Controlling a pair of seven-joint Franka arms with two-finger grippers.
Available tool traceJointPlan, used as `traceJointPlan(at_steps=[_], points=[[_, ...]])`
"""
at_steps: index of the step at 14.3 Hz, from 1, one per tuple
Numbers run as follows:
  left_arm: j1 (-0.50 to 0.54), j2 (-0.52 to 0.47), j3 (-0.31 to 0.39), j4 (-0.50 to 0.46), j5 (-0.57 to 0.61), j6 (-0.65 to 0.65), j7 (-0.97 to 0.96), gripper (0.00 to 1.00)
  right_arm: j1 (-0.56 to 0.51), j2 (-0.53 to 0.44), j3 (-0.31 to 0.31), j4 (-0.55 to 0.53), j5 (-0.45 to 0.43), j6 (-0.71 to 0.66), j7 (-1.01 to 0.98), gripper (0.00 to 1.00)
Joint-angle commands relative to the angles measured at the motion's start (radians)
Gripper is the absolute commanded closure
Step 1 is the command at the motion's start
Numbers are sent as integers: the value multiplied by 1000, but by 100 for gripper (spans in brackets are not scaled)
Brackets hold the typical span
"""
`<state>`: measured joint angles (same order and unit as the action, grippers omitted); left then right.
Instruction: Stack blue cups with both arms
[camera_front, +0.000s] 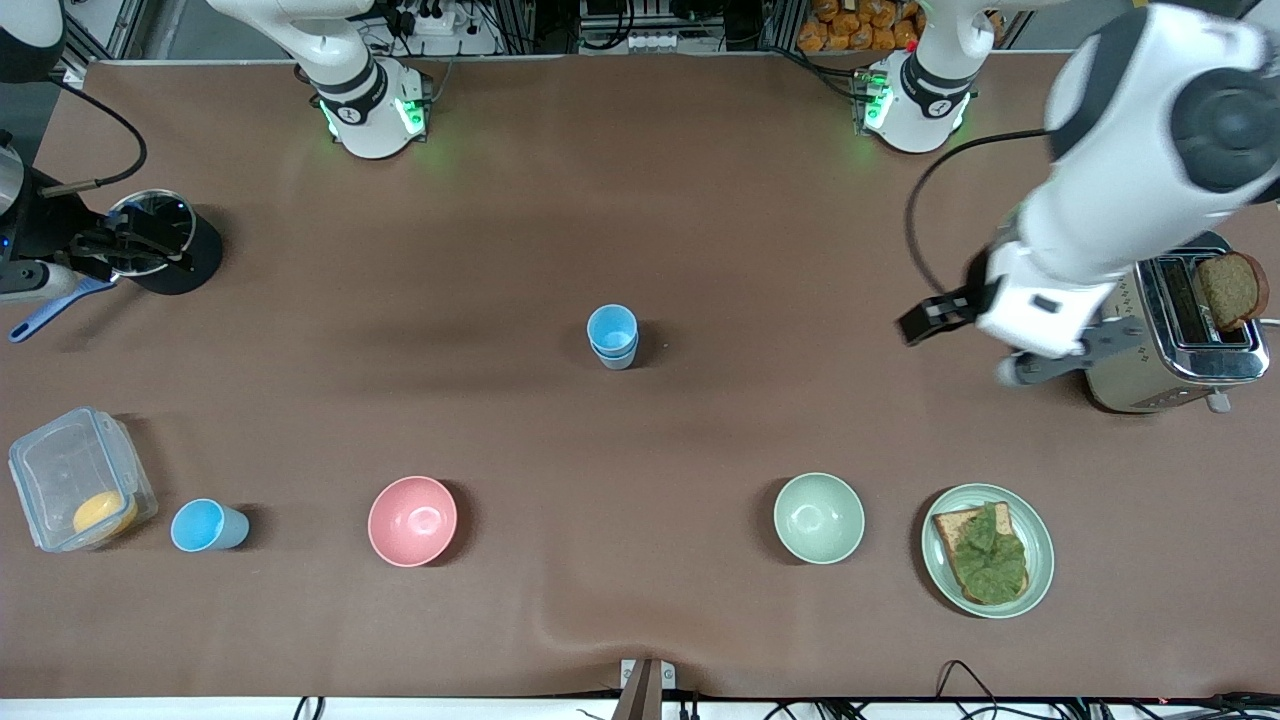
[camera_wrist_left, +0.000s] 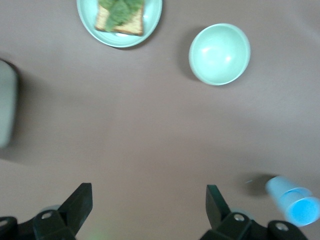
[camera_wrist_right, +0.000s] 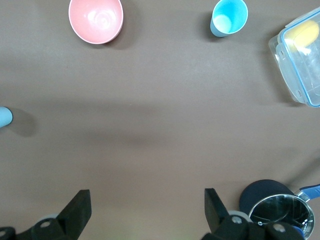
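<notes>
stacked light-blue plastic cups (camera_front: 612, 336) stand mid-table; a lone light-blue tumbler (camera_front: 207, 525) stands upright toward the right arm's end, so the right gripper (camera_wrist_right: 145, 210), fingers spread, is likelier to fetch it. left gripper (camera_wrist_left: 149, 206), spread, moves quickly beside a toaster (camera_front: 1180, 335).

Arms: two glossy white jointed arms, the left arm (camera_front: 1130, 170) filling the upper corner of the front view with rounded white shells.
Joint caps: a large round dark grey cap sits on the left arm's elbow housing.
Bases: each white base carries a black band and glows green at table level; the right arm's base (camera_front: 368, 105) shows a small round mark.
Cables: a black cable loops from the left arm's wrist; another curves along the right arm's end.
Grippers: the left gripper (camera_wrist_left: 149, 209) and right gripper (camera_wrist_right: 147, 210) are black, with angular fingers (camera_wrist_right: 79, 210) and silver screws at the mounts.
</notes>
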<state>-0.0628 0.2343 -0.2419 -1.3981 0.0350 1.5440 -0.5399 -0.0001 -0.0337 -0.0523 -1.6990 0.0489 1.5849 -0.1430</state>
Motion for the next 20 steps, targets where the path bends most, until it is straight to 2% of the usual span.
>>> traceJointPlan(at_steps=[1, 5, 10, 15, 20], points=[[-20, -82, 105, -41, 0, -77, 237, 0, 9, -12, -4, -7, -3, -5, 2, 0], [-26, -159, 261, -41, -59, -136, 429, 0, 9, -12, -4, -7, -3, -5, 2, 0], [-12, -237, 266, -35, -67, -191, 471, 0, 8, -11, -4, -7, 0, -6, 2, 0], [-9, -239, 266, -28, -3, -200, 572, 0, 9, -12, -4, -7, 0, -8, 2, 0], [-15, -236, 262, -30, 2, -200, 584, 0, 8, -11, -4, -7, 0, -8, 2, 0]])
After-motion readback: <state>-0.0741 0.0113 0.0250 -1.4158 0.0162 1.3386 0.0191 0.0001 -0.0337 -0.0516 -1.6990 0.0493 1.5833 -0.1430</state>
